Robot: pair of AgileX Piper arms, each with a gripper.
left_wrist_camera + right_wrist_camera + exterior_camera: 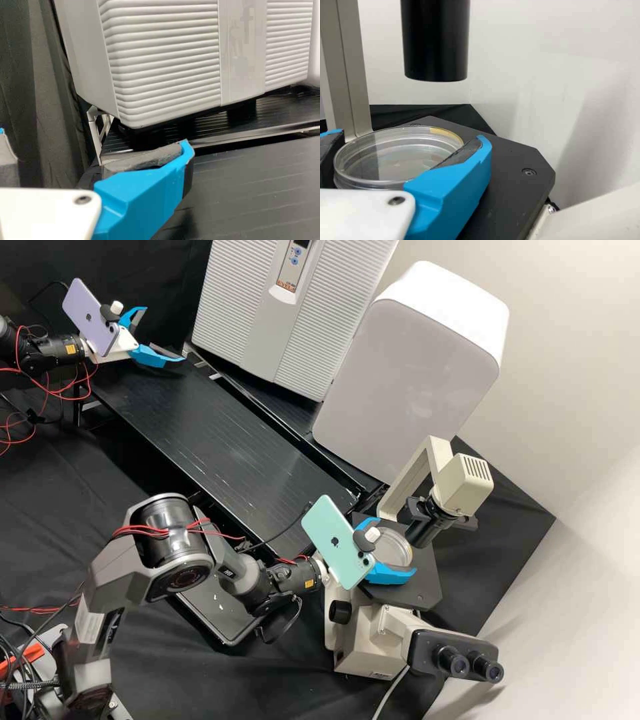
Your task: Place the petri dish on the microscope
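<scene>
One petri dish point(395, 160) pinched in right pincer point(397, 545) at microscope stage point(510, 185); left pincer point(165, 334) spread. Risk: uneven release, one side clinging, could drag the dish off-centre or tip it.

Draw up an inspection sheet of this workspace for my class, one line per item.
Surface: black bench top with pale streaks.
Job's things: petri dish at the stage of the microscope; whether it bears on the stage, unclear.
Clutter: dark tray with white flecks.
Grippers: left gripper open, nothing between its fingers; right gripper closed on the dish.
Cables: loose red wires; pale cable by the microscope.
Surroundings: ribbed grey unit, pale cabinet, wall.
</scene>
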